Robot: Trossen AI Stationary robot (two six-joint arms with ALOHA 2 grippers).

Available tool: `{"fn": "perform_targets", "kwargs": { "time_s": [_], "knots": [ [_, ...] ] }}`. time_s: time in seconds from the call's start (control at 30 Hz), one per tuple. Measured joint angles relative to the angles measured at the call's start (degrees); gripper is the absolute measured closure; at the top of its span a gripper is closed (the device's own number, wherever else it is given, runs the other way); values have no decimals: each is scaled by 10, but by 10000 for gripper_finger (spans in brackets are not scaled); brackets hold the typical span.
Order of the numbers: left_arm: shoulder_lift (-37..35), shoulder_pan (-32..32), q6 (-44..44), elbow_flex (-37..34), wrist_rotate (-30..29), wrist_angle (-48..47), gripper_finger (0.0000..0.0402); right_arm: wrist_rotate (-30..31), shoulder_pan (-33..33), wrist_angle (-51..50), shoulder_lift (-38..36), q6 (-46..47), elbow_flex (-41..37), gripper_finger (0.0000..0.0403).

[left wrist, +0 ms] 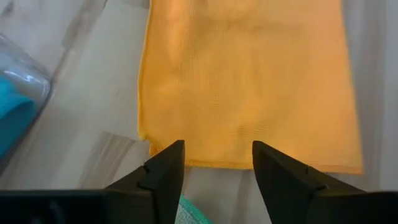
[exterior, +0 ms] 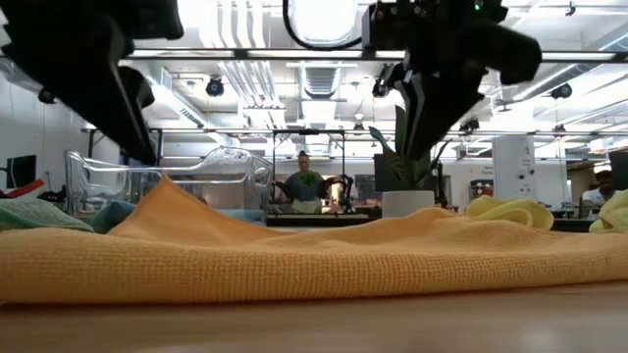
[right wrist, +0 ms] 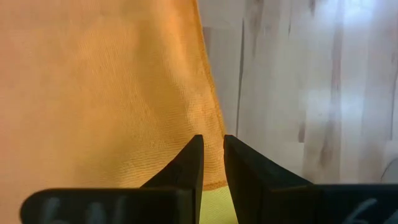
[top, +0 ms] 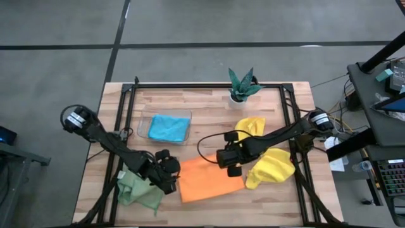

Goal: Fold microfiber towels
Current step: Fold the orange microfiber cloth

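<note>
An orange towel (top: 212,180) lies spread on the wooden table near its front edge, with a raised ridge (exterior: 167,186) at its left end. My left gripper (left wrist: 217,152) hangs open just above the towel's left edge (left wrist: 186,163), with nothing between its fingers. My right gripper (right wrist: 212,143) hovers over the towel's right corner (right wrist: 211,177). Its fingers are all but shut, with only a narrow slit between them. In the low view its fingertips (exterior: 417,157) stand above the cloth. A pale green towel (top: 139,190) lies crumpled below the left arm.
A clear tray (top: 144,120) at the back left holds a blue towel (top: 169,128). Two yellow towels (top: 250,126) (top: 272,168) lie bunched under the right arm. A potted plant (top: 242,85) stands at the far edge. Black frame rails (top: 120,126) run along both table sides.
</note>
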Motion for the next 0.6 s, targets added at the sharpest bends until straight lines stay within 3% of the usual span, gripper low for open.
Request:
{"fn": "perform_targets", "kwargs": {
  "time_s": [0.17,0.27,0.43,0.6],
  "knots": [
    [-6,0,6,10,-10,25,228,-2,18,3,-8,32,-4,346],
    [4,0,35,8,-18,107,228,-5,42,22,-7,37,-14,346],
    [66,0,94,8,-19,280,228,-6,77,136,-7,19,-50,346],
    [147,1,101,25,-15,333,228,-6,90,213,-7,22,-83,347]
  ]
}}
